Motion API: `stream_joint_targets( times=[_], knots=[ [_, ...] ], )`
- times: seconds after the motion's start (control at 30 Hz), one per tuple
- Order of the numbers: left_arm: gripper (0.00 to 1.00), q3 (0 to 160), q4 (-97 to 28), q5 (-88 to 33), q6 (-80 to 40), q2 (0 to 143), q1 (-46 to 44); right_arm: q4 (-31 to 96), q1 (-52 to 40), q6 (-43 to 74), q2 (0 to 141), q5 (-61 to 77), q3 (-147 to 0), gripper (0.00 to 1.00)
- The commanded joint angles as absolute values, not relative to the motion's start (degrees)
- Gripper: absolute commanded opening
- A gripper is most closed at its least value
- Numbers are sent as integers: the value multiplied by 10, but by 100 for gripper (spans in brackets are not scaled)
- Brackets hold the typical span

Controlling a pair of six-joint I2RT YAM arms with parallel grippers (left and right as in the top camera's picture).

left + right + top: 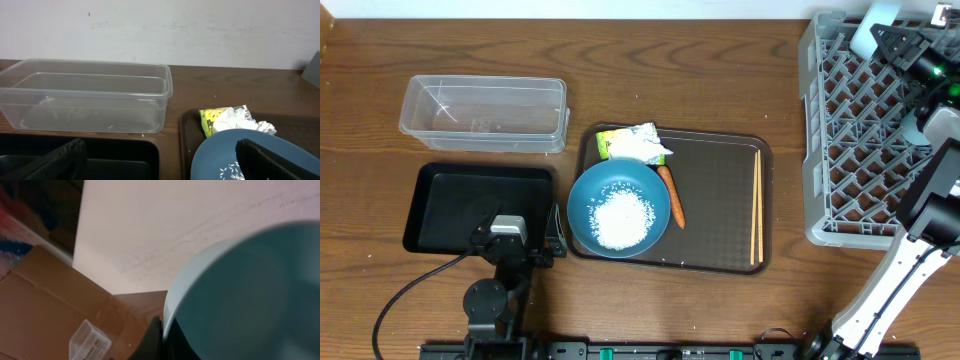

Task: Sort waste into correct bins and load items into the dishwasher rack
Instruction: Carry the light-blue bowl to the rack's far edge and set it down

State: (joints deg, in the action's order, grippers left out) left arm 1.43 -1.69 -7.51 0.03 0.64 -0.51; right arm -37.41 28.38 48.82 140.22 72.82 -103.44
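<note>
The large blue bowl point(618, 208) with white rice point(623, 220) sits on the brown tray point(720, 160), with the orange carrot point(671, 195), the crumpled wrapper point(635, 143) and the chopsticks point(757, 205). My left gripper point(552, 235) is open and raised, between the black tray point(445, 205) and the bowl point(225, 155); the clear container point(85, 95) lies ahead of it. My right gripper point(892, 40) is shut on the rim of the small light-blue bowl point(240, 295) above the far corner of the grey rack point(860, 140). The white cup is out of view.
The clear container point(485, 112) stands behind the black tray at the back left. A cardboard box point(45, 310) and the clear container point(89, 341) show in the right wrist view. The rack fills the right side.
</note>
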Motion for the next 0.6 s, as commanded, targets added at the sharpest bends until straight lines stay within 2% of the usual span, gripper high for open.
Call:
stream_joint_targets(
  times=[0.0, 0.27, 0.43, 0.57],
  knots=[
    [98, 2, -32, -83, 2, 3, -7, -371, 304, 517, 1409, 741, -1039, 1],
    [98, 2, -32, -83, 2, 3, -7, -331, 349, 511, 1409, 765, -1039, 1],
    [98, 2, -32, -83, 2, 3, -7, -330, 361, 512, 1409, 789, -1040, 11],
    [98, 2, -32, -83, 2, 3, -7, -331, 375, 546, 1409, 796, -1055, 12]
  ],
)
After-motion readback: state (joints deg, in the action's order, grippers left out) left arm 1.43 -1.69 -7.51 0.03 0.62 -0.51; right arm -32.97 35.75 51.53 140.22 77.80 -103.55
